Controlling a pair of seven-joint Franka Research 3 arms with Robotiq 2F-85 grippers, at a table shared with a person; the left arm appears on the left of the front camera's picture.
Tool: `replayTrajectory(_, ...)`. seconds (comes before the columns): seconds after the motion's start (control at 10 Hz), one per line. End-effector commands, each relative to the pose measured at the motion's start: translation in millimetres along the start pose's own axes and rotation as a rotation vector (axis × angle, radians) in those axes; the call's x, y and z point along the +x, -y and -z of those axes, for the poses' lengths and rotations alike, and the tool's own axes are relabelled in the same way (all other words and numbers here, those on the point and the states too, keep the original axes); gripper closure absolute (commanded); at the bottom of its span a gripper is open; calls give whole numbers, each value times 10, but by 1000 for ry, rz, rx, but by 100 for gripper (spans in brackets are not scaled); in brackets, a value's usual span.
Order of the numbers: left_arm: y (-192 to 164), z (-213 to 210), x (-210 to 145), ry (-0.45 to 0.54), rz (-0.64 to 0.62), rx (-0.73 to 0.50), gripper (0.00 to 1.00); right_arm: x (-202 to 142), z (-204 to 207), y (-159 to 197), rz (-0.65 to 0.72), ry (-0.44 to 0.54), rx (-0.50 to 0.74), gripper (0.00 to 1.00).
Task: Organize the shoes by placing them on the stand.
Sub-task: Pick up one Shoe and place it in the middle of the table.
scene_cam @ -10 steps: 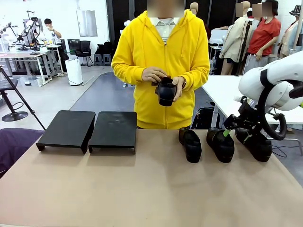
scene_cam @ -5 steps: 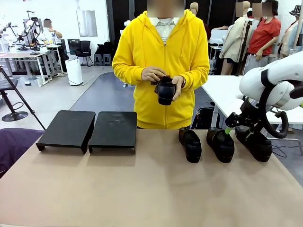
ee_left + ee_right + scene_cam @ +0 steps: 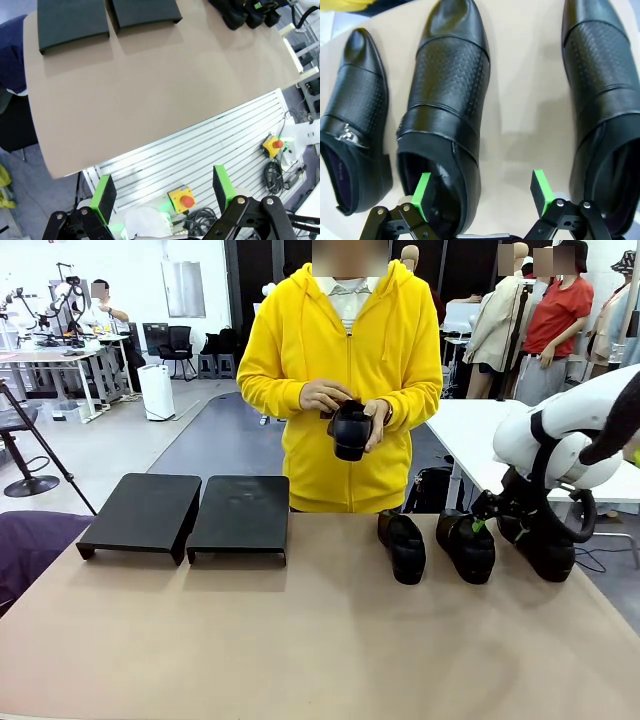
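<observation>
Standing in a bright workshop, tan table (image 3: pixel 300 640) carries shoes (image 3: pixel 402 545) (left gripper (image 3: pixel 162 192), right gripper (image 3: pixel 481 190): fingers apart).

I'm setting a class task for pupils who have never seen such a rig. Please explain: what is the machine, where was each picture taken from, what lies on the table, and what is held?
The machine is a two-armed robot at a table, opposite a person. The front view looks across the table from between the arms. The other two pictures come from a camera on each wrist. On the table are a left stand, a right stand and three black shoes: first shoe, middle shoe, third shoe. The person's hands hold a fourth shoe. The right tool is open and low over the middle shoe, one green pad above its opening and the other above bare table, gripping nothing. The left tool is open and empty, raised high over the robot's side.
</observation>
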State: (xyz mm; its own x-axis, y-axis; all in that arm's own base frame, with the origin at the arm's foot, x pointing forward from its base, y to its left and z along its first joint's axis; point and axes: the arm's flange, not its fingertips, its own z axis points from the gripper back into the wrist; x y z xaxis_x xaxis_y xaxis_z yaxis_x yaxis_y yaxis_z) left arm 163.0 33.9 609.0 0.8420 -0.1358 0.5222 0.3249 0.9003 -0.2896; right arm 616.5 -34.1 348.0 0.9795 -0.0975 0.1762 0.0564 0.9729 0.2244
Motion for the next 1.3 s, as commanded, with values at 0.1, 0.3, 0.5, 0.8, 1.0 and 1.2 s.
replayTrajectory(0.1, 5, -17, 10, 1, 11, -16, 0, 121, 38, -67, 7, -54, -12, 0)
replayTrajectory(0.3, 5, -17, 10, 1, 11, -16, 0, 121, 73, -51, -8, -81, -5, 100)
replayTrajectory(0.5, 5, -17, 10, 1, 11, -16, 0, 105, 92, -50, -12, -91, -7, 100)
replayTrajectory(0.8, 5, -17, 10, 1, 11, -16, 0, 87, 94, -75, -24, -100, -10, 100)
replayTrajectory(1.0, 5, -17, 10, 1, 11, -16, 0, 68, 75, -81, -27, -96, -12, 100)
replayTrajectory(1.2, 5, -17, 10, 1, 11, -16, 0, 48, 54, -107, -36, -101, -22, 100)
